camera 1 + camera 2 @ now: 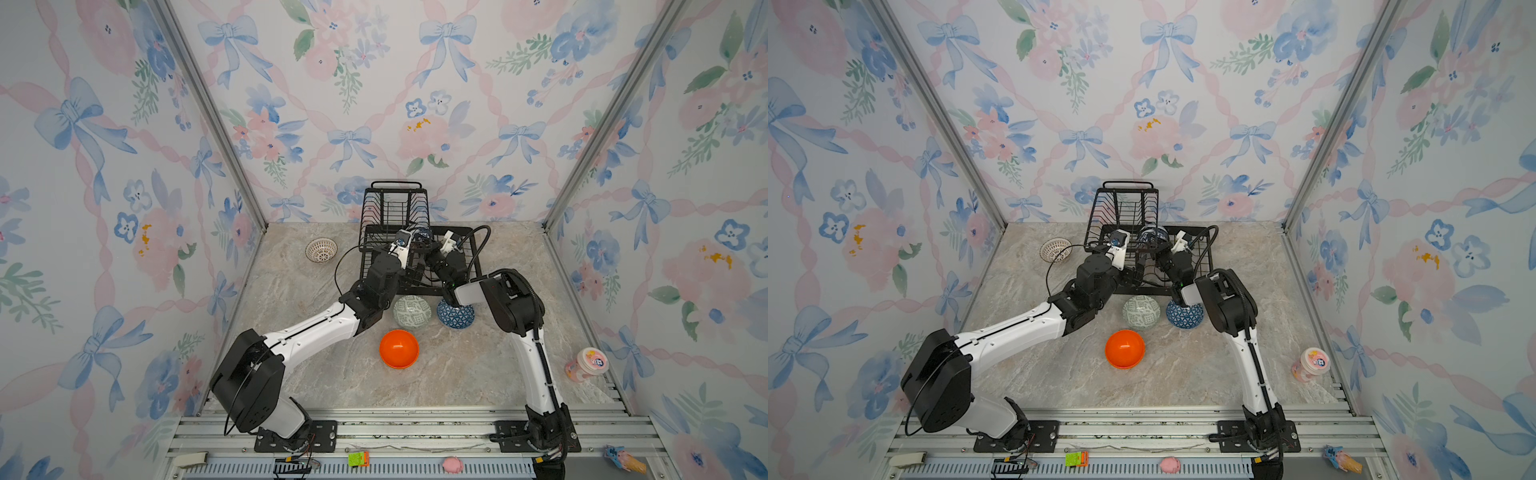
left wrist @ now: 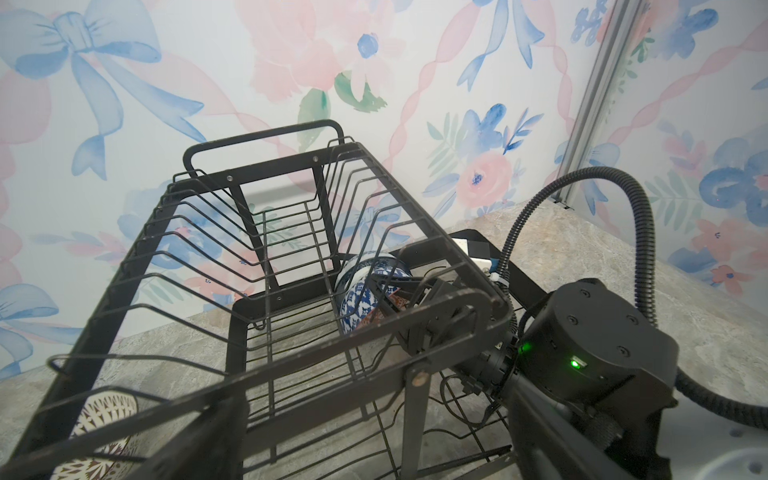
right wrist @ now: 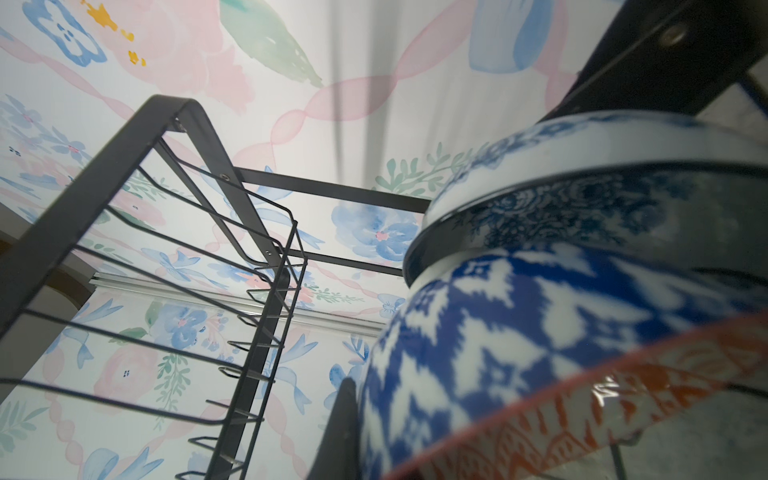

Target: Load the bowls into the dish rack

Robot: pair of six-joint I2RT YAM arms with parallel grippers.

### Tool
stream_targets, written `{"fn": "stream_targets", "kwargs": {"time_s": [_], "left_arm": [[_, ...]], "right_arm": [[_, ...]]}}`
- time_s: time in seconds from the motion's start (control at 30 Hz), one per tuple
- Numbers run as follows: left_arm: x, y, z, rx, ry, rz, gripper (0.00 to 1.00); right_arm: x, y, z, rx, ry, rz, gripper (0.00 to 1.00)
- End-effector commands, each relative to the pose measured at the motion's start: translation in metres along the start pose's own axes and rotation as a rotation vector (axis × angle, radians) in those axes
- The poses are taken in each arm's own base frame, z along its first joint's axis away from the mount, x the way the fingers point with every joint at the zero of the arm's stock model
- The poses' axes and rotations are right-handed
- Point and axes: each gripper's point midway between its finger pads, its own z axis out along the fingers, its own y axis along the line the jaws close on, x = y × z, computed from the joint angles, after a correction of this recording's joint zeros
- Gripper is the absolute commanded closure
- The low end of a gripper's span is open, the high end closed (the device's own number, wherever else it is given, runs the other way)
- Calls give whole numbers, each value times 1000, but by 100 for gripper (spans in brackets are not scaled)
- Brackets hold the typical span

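R tool (image 2: 384,291) is sitting pressed together, low in the dish rack (image 2: 266,135). It looks to be pinching the rim of the red-orange bowl (image 3: 582,415), though the grip pt is partly behind wire, so not certain. Bowl is standing on edge in the lower tray (image 2: 266,300).

Key relation: the blue-and-white bowl (image 3: 478,345) is lying straight ahead of R tool on the back-wall side. It is also on edge, w/ the red-orange one nesting against it; touching or just apart, can't tell. Judging from that, the held bowl is leaning fwd onto its neighbour. So letting go is calling for a straight pull-back toward the front of the desk (image 1: 478,374), along the line the R arm is coming in on.

L tool (image 1: 415,259) is hovering spread wide and empty at the near end of the upper basket (image 2: 270,167), just left of R tool.

Further out, in both top views:
- The grey-green bowl (image 1: 411,311) and dark blue bowl (image 1: 455,318) are sitting on the desk just in front of the rack, both prob. mouth-down. The blue one is partly under the R arm.
- The orange bowl (image 1: 398,349) is lying nearer the front.
- The white lattice bowl (image 1: 321,250) is sitting left of the rack, on the L arm's side.

Four bowls are waiting outside the rack.
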Motion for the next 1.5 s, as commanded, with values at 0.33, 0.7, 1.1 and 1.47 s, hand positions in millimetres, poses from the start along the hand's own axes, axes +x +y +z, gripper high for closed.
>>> {"fn": "stream_targets", "kwargs": {"time_s": [0.33,0.7,1.1,1.47], "left_arm": [[0,0,1,12,-5,-27,2],[-4,0,0,13,-12,-27,2],[-3,4,-6,2,-15,-46,2],[-3,7,-11,-1,-14,-56,2]], "right_arm": [[7,10,-8,73,10,-10,100],[12,-1,-11,250,31,6,100],[20,-16,-18,295,14,70,100],[23,-19,-30,338,-31,105,97]]}}
